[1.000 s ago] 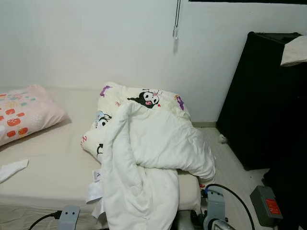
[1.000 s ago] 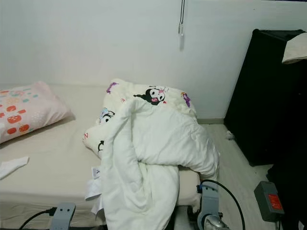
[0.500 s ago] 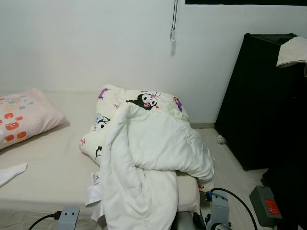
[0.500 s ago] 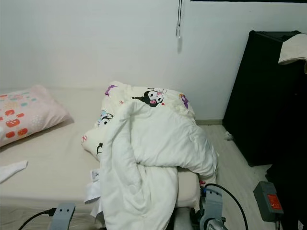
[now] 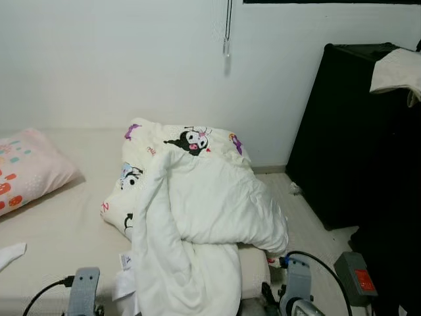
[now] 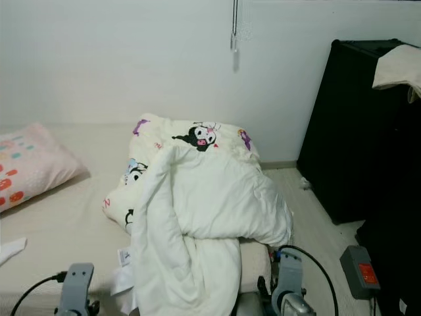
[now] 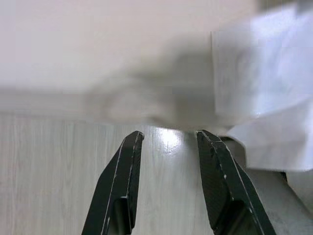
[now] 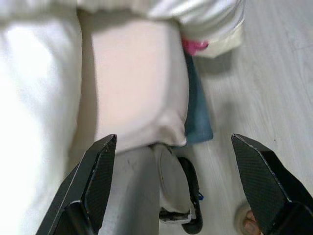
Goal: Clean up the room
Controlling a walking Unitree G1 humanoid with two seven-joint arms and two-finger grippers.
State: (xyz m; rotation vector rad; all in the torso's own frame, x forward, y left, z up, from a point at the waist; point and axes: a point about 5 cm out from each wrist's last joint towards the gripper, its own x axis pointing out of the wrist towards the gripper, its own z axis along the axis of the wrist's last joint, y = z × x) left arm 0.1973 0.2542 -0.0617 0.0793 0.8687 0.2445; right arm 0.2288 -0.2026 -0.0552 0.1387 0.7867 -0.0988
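Comforter (image 5: 197, 224) lies bunched at the bed's (image 5: 66, 224) foot corner, spilling over its front edge; left claw (image 7: 166, 137) part-open, right claw (image 8: 173, 147) spread wide, both empty, apparently poised before gathering it.

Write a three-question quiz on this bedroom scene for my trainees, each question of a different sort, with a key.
1. True or false: the white duvet lies spread flat over the bed.
2. What stands to the right of the bed? A) a black cabinet B) a desk C) a mirror
3. Are the left gripper and the right gripper open or shut?

Key:
1. False; it is bunched in a heap and hangs over the bed's near edge.
2. A
3. Both open, holding nothing.
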